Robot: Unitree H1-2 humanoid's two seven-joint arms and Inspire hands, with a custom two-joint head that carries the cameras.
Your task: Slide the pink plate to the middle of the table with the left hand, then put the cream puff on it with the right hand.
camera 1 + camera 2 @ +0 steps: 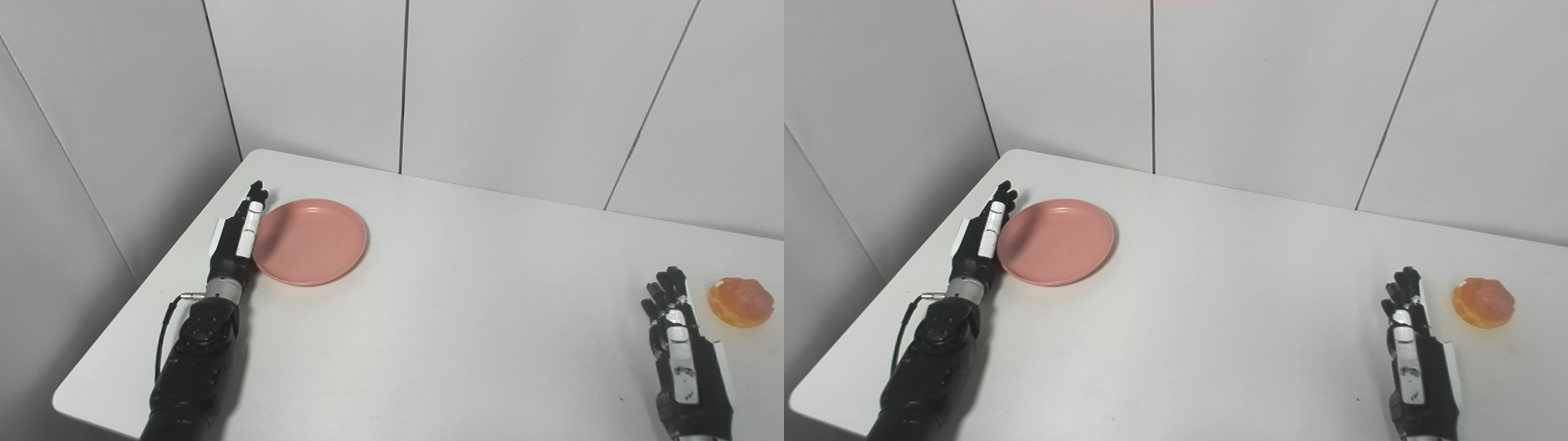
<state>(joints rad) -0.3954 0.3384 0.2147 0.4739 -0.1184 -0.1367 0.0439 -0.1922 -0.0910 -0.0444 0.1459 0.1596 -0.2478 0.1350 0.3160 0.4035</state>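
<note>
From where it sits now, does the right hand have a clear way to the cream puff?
Probably yes. The right hand rests open on the table beside the cream puff, apart from it, with only bare tabletop between them.

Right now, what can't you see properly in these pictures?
- Left hand: in both eye views it stands edge-on beside the pink plate, so its palm is hidden, and real touch is unclear.
- Right hand: the bottom edge cuts off its wrist; its back hides the palm.
- Cream puff: its far side and underside are hidden.
- Table: near edge cut off.
</note>
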